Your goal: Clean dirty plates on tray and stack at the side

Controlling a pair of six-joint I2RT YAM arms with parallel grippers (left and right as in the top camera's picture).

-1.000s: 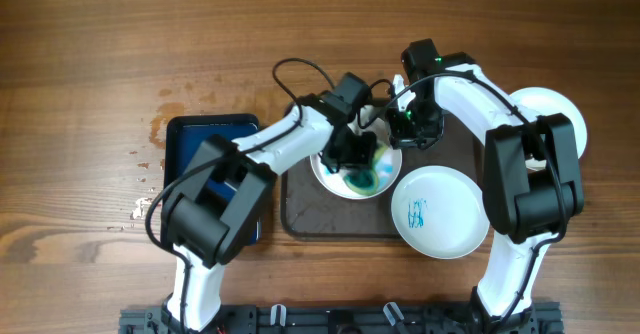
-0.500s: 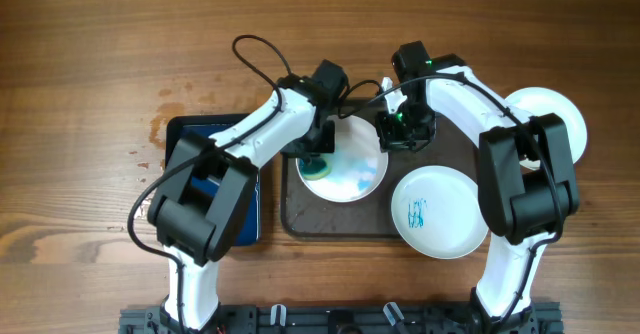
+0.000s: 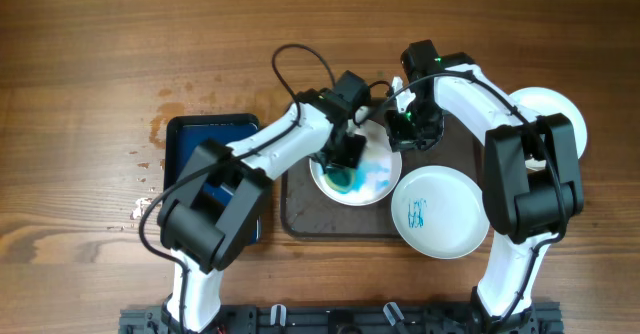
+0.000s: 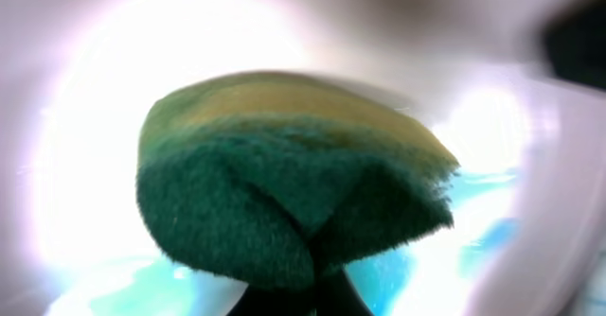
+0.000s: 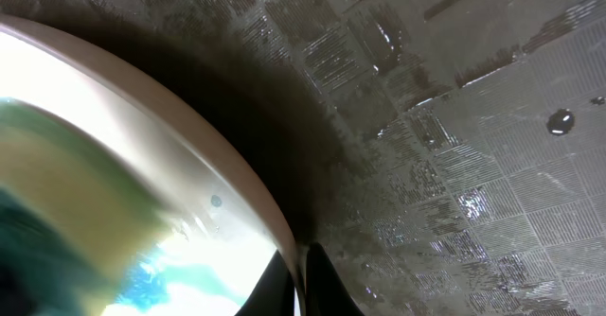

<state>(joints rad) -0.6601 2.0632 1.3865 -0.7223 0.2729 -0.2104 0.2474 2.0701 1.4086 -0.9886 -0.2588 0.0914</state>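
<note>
A white plate (image 3: 376, 174) smeared blue-green lies on the dark grey tray (image 3: 320, 214). My left gripper (image 3: 346, 162) is shut on a green and yellow sponge (image 3: 342, 180) pressed onto that plate. The left wrist view fills with the sponge (image 4: 294, 193) against the bright plate (image 4: 95, 117); the left gripper (image 4: 312, 302) shows only at the bottom edge. My right gripper (image 3: 402, 132) is shut on the plate's rim, its fingers (image 5: 327, 292) pinching the rim of the plate (image 5: 189, 155) over the wet tray (image 5: 454, 117). A second plate (image 3: 440, 212) bears a blue scribble. A third plate (image 3: 548, 109) sits far right.
A smaller dark blue tray (image 3: 195, 139) lies on the wooden table (image 3: 100, 54) to the left, partly under my left arm. The scribbled plate overhangs the grey tray's right front corner. My right arm covers part of the far right plate.
My left gripper has swept the sponge from the plate's left edge back toward its middle, leaving a blue-green smear. The right gripper keeps its pinch on the rim.
</note>
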